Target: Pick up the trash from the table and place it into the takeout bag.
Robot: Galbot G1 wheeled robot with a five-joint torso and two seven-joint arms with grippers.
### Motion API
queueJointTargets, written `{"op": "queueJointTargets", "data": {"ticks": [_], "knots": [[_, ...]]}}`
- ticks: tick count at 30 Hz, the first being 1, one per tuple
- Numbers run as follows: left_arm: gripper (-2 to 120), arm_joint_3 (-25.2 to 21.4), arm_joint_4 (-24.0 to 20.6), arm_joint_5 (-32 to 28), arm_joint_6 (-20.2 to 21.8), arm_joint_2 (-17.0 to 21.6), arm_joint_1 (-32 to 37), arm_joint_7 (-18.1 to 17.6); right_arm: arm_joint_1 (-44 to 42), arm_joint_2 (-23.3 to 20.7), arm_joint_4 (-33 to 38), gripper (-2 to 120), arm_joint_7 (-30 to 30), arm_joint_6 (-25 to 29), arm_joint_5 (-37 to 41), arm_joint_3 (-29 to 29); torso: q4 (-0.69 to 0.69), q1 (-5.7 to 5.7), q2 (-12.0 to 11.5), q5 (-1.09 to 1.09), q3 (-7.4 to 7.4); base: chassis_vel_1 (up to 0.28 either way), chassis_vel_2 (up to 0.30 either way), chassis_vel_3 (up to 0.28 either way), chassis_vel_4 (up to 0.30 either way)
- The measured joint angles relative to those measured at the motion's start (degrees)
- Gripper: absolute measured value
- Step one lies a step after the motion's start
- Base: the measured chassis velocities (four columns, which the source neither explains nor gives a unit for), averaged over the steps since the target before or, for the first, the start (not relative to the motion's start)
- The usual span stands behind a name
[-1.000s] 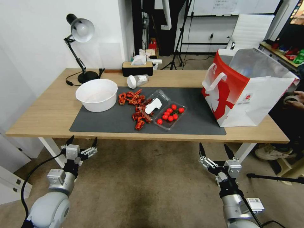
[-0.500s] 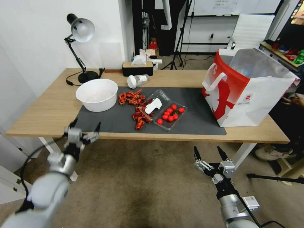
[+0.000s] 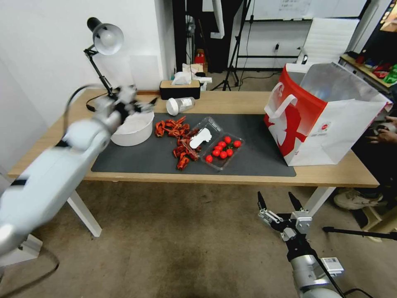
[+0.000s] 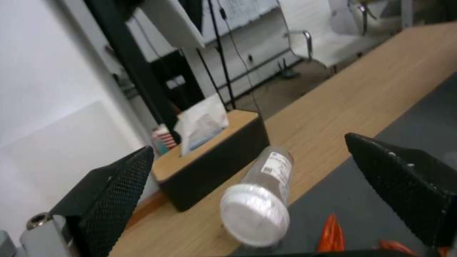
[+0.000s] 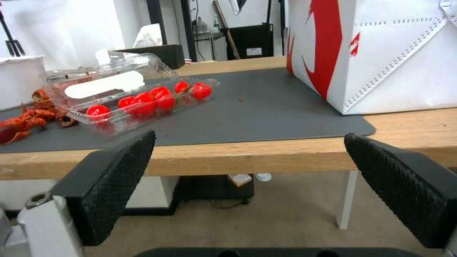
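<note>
Left claw (image 3: 131, 100) held wide above the white bowl (image 3: 134, 130).
A clear round jar (image 4: 262, 200) is laid on the wooden desk (image 3: 231, 101); the right claw (image 3: 279, 203) is spread wide, lower right.

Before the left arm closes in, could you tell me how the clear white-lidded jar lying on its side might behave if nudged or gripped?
The jar lies on its side on the table, so a nudge would probably roll it. It looks empty, hence likely light. Its smooth clear wall may slip between the open left pincer pads.
</note>
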Motion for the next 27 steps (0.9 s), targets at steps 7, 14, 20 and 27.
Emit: {"op": "queueJointTargets", "data": {"ticks": [7, 14, 20, 27], "knots": [[100, 9.72, 22.18, 4.38, -3.14, -10.53, -12.32, 6.86, -1.06, -0.03, 0.88, 100, -0.01, 0.0, 0.02, 1.24, 0.0, -0.01, 0.0, -0.02, 0.0, 0.0, 0.0, 0.0, 0.0], [100, 10.71, 37.41, 13.2, -4.6, -17.99, -17.13, 13.87, -1.35, -0.17, 1.03, 100, -0.07, 0.08, 0.09, 1.5, 0.05, -0.01, 0.0, -0.01, -0.01, 0.0, 0.0, 0.0, 0.0], [100, 8.59, 47.4, 18.44, -6.11, -24.17, -19.64, 17.52, -1.6, -0.5, 1.34, 100, -0.11, 0.08, 0.13, 1.47, 0.02, -0.01, 0.01, -0.02, -0.01, 0.0, 0.0, 0.0, 0.0], [100, 4.03, 54.75, 26.45, -4.75, -28.07, -20.94, 18.83, -2.73, -0.54, 1.79, 100, -0.38, 0.08, 0.21, 2.18, 0.03, -0.02, 0.01, -0.04, -0.01, 0.0, 0.0, 0.0, 0.0]]}}
